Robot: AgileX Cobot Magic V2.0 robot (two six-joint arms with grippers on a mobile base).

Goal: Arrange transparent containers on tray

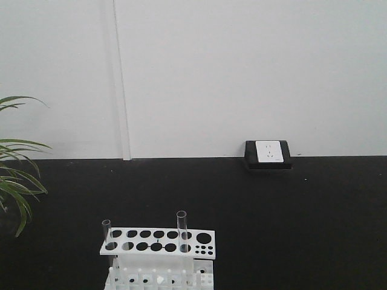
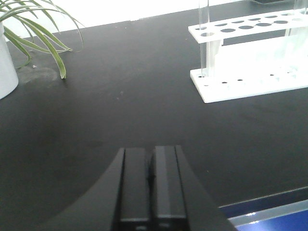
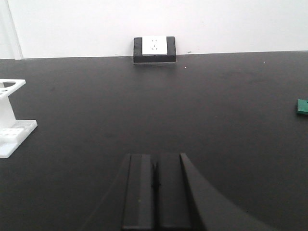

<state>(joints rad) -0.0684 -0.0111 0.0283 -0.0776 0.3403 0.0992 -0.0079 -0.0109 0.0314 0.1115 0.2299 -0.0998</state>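
Front-facing view: black table [image 1: 290, 229], white rack [image 1: 158, 240] at its near edge. Wrist cams: left gripper [image 2: 150, 159] and right gripper [image 3: 155, 163] pinched closed, empty, low over table. Two test tubes [image 1: 181, 229] upright in rack holes, kept from rolling. No yellow tray in sight.

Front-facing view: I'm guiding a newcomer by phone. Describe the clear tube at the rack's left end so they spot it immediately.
On the black tabletop, find the white plastic rack with round holes near the picture's bottom edge. Two thin clear glass test tubes stand upright in it; the wanted tube sits at the far left end, while the other tube stands right of centre.
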